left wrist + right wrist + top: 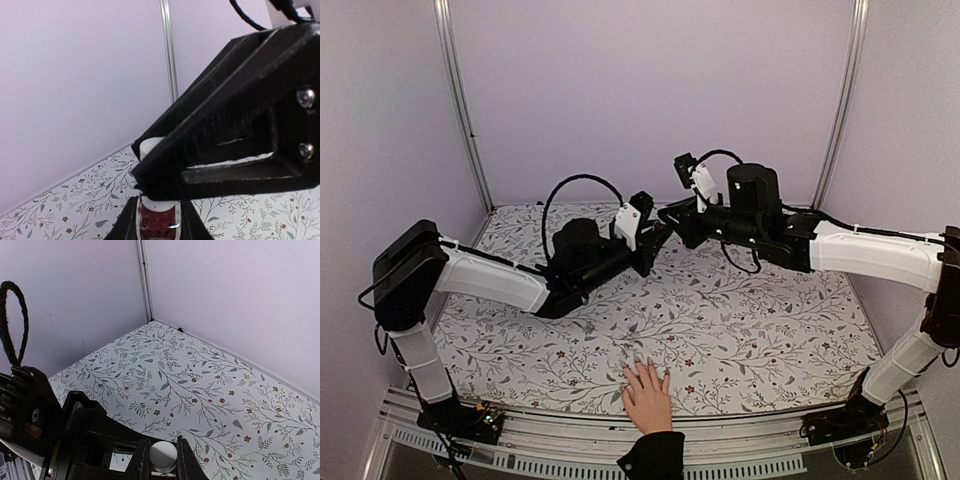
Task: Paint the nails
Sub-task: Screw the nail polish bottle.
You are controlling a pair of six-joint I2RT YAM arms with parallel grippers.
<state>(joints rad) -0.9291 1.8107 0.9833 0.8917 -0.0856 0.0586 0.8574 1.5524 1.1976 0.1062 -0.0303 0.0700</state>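
A light-skinned hand (647, 395) with a black sleeve cuff (655, 455) lies flat at the near table edge, fingers pointing away. Its nails (642, 366) are too small to make out. My left gripper (658, 240) (157, 220) is shut on a small dark-red bottle (157, 224), held above mid-table. My right gripper (670, 215) (163, 457) meets it from the right and is shut on the bottle's white cap (163, 455) (150, 148). In the top view the bottle is hidden between the two grippers.
The table has a floral cloth (740, 320) and pale walls on three sides, with metal corner posts (460, 100). A black cable (582, 180) loops above the left arm. The right gripper's black finger (225, 125) fills much of the left wrist view.
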